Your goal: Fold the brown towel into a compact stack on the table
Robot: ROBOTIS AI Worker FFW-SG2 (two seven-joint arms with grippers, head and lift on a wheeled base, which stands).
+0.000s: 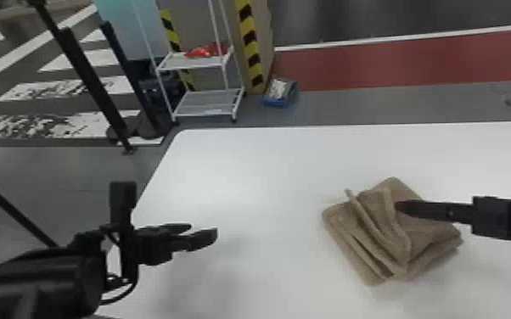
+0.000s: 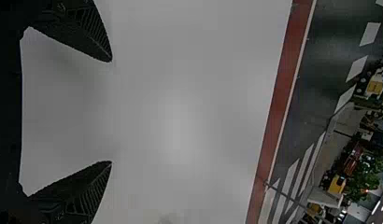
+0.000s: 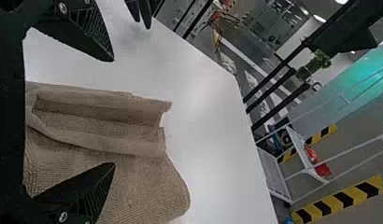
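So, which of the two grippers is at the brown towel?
The right gripper: its spread fingertips are at the brown towel, whereas the left gripper hangs over the white table, well to the towel's left.

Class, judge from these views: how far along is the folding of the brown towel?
Partly done: the brown towel lies in layers on the white table. Nothing is in hand: the left end effector and right end effector both stand open, the right one at the towel. Remaining, probably: flattening the raised ridges and squaring the uneven edges.

Black arms, looping cable, silver screws, ribbed fingers [image 3: 94,28]
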